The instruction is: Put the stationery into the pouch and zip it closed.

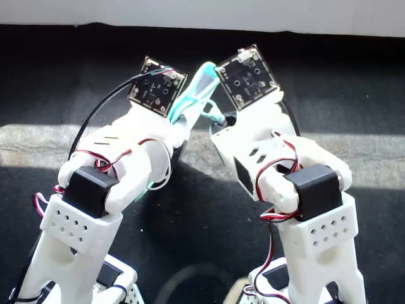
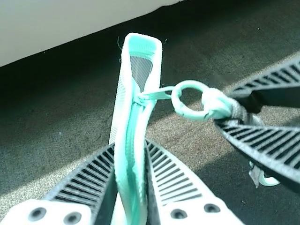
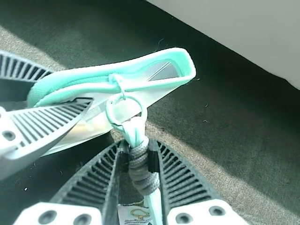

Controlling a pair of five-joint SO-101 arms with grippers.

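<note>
A mint-green pouch (image 1: 201, 85) hangs in the air between the two arms, above the dark mat. My left gripper (image 2: 132, 147) is shut on the pouch's zipper edge (image 2: 136, 93), and the pouch stands up from its fingers. The zipper slider (image 2: 140, 97) sits partway along the edge and carries a mint ring (image 2: 187, 99) tied to a grey cord (image 2: 225, 107). My right gripper (image 3: 139, 145) is shut on that cord (image 3: 138, 164), just behind the ring (image 3: 124, 110). The pouch (image 3: 140, 75) has a clear side, and its contents are too blurred to tell.
A dark carpet-like mat (image 1: 354, 82) covers the table, with a sunlit band (image 1: 38, 145) across its middle. A white wall (image 1: 202, 9) runs along the far edge. Both arms (image 1: 126, 171) (image 1: 285, 171) stand close together, with red and black wires looping off them.
</note>
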